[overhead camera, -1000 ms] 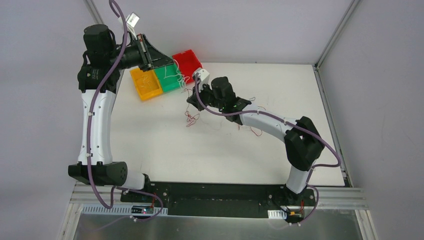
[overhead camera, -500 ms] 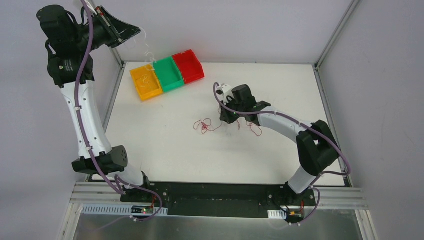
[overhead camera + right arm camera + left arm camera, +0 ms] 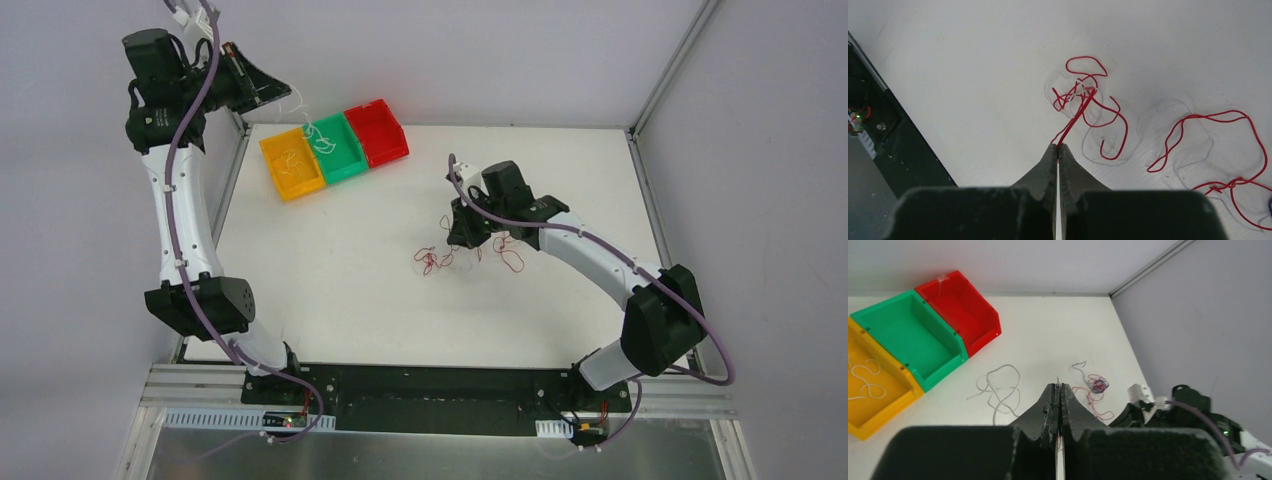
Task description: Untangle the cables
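Left claw (image 3: pixel 1058 388) raised, right claw (image 3: pixel 1056 148) low, both closed

Take the table (image 3: pixel 330 300) from its middle, twelve o'clock at the far wall. The near-left stretch, from six round to nine o'clock, lies bare, with easy passage for a gripper. At ten to eleven o'clock three bins touch in a row: yellow bin (image 3: pixel 292 165), green bin (image 3: pixel 337 150), red bin (image 3: pixel 378 132). A whitish cable (image 3: pixel 320 135) dangles over them from the pinched left gripper (image 3: pixel 288 96). Just right of centre, red cables (image 3: pixel 432 262) sprawl, one nipped in the right gripper (image 3: pixel 454 238). The right arm (image 3: pixel 590 255) bars four o'clock. One to two o'clock is open up to the corner post (image 3: pixel 666 72).
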